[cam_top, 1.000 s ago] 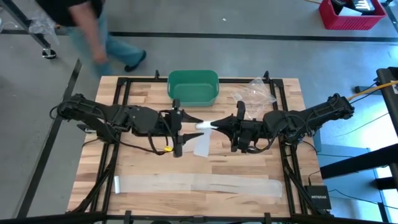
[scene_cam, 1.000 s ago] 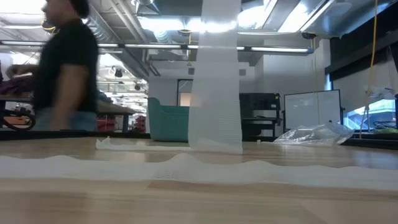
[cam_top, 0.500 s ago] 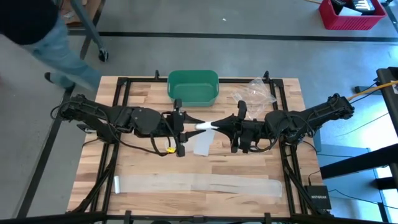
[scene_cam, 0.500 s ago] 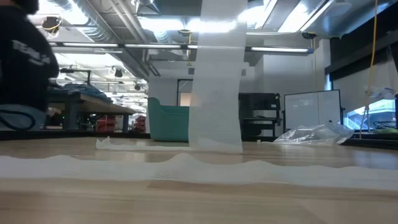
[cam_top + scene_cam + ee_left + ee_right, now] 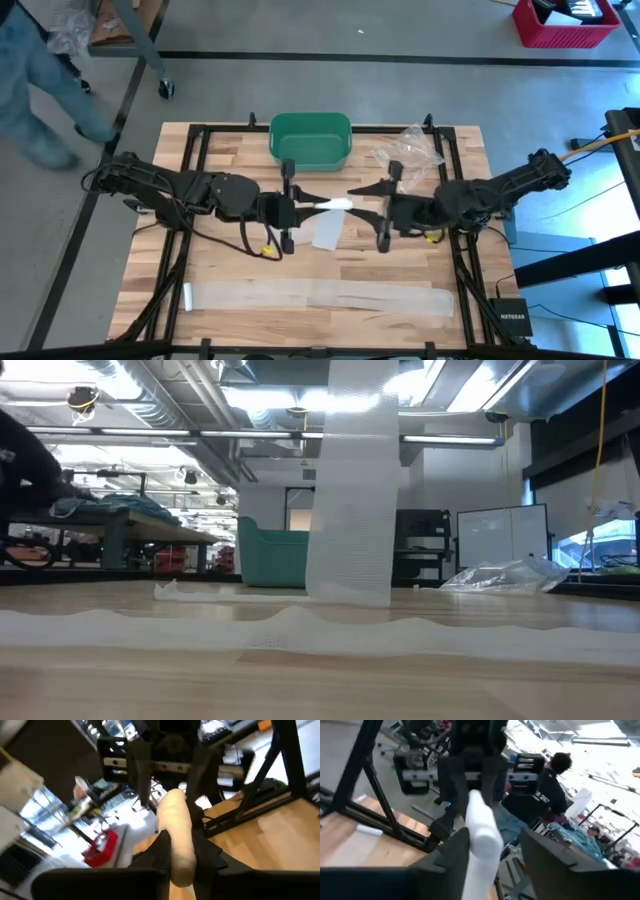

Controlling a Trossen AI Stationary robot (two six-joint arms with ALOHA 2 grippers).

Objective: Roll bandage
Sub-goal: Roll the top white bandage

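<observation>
At the centre of the desk (image 5: 230, 270), the rolled end of the bandage (image 5: 335, 204) is held clear of the wood, clenched between the fingers of the left end effector (image 5: 303, 205), which reaches in from 9 o'clock. In the left wrist view the pale roll (image 5: 176, 837) is seen pinched tightly between that arm's two dark fingers (image 5: 158, 851). The right end effector (image 5: 365, 200), reaching in from 3 o'clock, is released: its two fingers are spread wide apart just beside the free tip of the roll, and in the right wrist view the roll (image 5: 481, 834) passes between them with a gap only on the right side. From the roll a loose tail of bandage hangs down to the desk, seen in the low view as a broad white vertical band (image 5: 355, 490). A second bandage strip (image 5: 315, 295) is laid flat across the desk toward 6 o'clock. A green bin (image 5: 311, 140) stands at 12 o'clock, with a crumpled clear plastic bag (image 5: 408, 152) near it toward 1 o'clock. A person (image 5: 38, 85) is seen on the floor beyond the desk's 10 o'clock corner.
</observation>
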